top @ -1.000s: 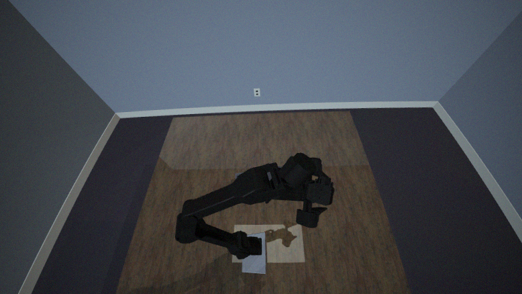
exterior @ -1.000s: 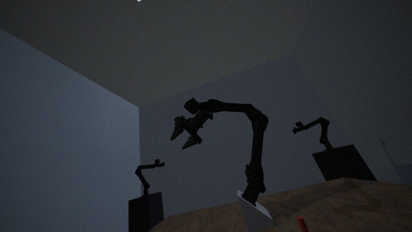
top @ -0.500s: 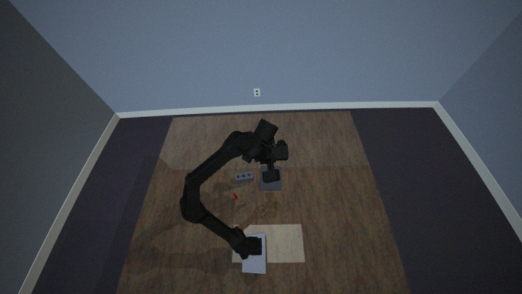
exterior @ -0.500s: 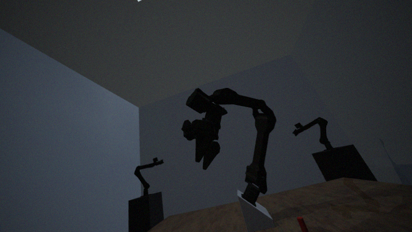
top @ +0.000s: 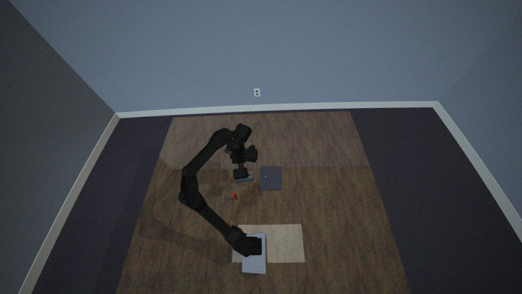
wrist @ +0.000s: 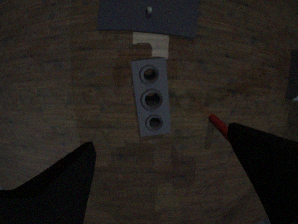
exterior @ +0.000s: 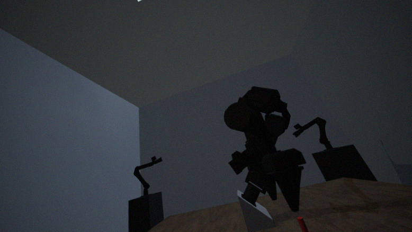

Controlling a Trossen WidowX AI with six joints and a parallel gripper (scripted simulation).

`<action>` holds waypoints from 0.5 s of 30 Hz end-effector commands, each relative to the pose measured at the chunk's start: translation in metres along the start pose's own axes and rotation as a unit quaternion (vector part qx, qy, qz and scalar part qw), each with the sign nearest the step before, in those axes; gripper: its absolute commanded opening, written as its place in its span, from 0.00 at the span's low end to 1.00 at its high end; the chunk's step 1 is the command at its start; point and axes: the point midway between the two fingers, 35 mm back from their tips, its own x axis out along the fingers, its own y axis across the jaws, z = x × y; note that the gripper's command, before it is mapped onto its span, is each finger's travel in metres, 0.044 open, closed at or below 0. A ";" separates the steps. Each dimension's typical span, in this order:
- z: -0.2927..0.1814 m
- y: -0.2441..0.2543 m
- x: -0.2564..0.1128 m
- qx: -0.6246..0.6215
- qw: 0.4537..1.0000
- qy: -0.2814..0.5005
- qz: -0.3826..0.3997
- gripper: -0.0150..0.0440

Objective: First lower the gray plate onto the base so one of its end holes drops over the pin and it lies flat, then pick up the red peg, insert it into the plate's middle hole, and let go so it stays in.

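The gray plate (top: 248,179) (wrist: 164,86) lies on the wooden surface, its three holes facing up in the wrist view. The gray square base (top: 270,183) (wrist: 120,17) lies beside it, a gap apart, with a small pale pin (top: 265,176) (wrist: 149,10) near the edge facing the plate. The red peg (top: 235,196) (exterior: 301,223) (wrist: 218,124) appears to stand upright apart from the plate; the right finger hides its upper part in the wrist view. My gripper (exterior: 284,205) (wrist: 161,136) is open and empty, above the plate's end away from the base, and partly hides the plate in the top view.
My arm (top: 191,186) curves in from the left of its pale mount (top: 253,264). A pale rectangle (top: 284,242) lies beside the mount. Two other dark arms (exterior: 140,175) (exterior: 322,132) stand on dark blocks in the background of the exterior view.
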 end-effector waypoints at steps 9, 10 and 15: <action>-0.007 0.003 0.064 0.005 1.000 0.011 0.003 1.00; -0.007 0.003 0.064 0.005 1.000 0.011 0.003 1.00; -0.005 0.001 0.075 0.005 1.000 0.011 0.003 1.00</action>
